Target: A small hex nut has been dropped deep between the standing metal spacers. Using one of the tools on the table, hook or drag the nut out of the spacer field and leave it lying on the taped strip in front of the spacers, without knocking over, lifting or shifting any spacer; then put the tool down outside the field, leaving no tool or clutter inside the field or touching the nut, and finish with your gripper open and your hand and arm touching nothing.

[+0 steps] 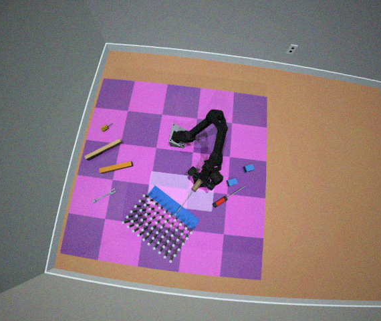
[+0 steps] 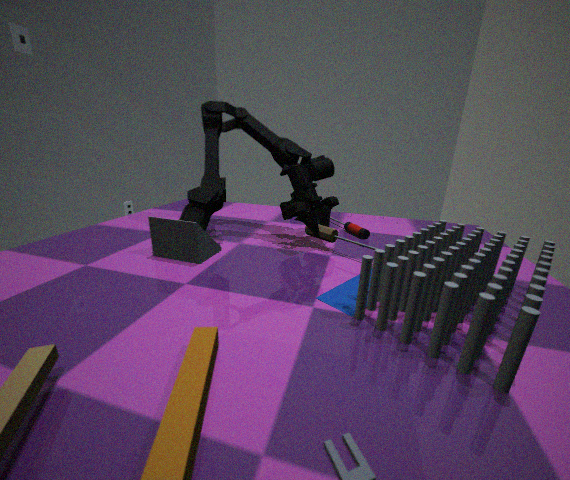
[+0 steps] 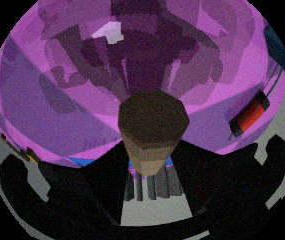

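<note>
My gripper [image 1: 197,183] [image 2: 319,230] [image 3: 148,141] is shut on the wooden handle of a thin-rod tool [image 1: 196,185] [image 2: 327,233] [image 3: 153,120]. The tool's metal rod slants over the blue taped strip [image 1: 156,192] [image 2: 344,297], and its far end is at the front edge of the spacer field, near the middle of the strip. The grey spacers [image 1: 144,239] [image 2: 518,347] [image 3: 158,185] stand upright in rows behind the strip. The rod's tip is hard to make out against the spacers. I cannot make out the hex nut in any view.
A red-handled screwdriver [image 1: 220,201] [image 2: 356,229] [image 3: 250,116] and two blue blocks [image 1: 232,182] [image 1: 248,168] lie right of the gripper. Left are a grey fork-ended tool [image 1: 103,195] [image 2: 355,467], an orange bar [image 1: 115,167] [image 2: 184,400], a tan bar [image 1: 103,149] [image 2: 14,403] and a small yellow-handled tool [image 1: 104,128].
</note>
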Motion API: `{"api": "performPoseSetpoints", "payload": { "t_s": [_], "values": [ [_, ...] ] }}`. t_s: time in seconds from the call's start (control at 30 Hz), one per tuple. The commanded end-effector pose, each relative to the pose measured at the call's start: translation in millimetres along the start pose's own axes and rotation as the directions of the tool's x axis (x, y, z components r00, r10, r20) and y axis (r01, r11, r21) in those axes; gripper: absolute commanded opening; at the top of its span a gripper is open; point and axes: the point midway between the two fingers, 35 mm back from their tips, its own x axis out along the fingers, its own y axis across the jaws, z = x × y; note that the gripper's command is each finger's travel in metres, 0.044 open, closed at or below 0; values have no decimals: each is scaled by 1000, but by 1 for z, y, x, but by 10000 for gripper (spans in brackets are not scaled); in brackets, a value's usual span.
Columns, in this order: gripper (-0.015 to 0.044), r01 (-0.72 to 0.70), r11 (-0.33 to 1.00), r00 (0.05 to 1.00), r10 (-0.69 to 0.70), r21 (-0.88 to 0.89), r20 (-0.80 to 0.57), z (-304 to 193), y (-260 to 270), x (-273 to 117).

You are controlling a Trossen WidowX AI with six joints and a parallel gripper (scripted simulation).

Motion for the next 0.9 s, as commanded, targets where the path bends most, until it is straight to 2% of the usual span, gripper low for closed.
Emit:
{"api": "performPoseSetpoints", "payload": {
  "t_s": [0.0,0.23,0.87],
  "values": [
    [0,1,1000,1000,-1,6,-9,8,2,-10],
    [0,-7,1000,1000,7,3,-8,-9,-1,-24],
    [0,-7,1000,1000,7,-2,-10,-66,-2,-102]
  ]
}}
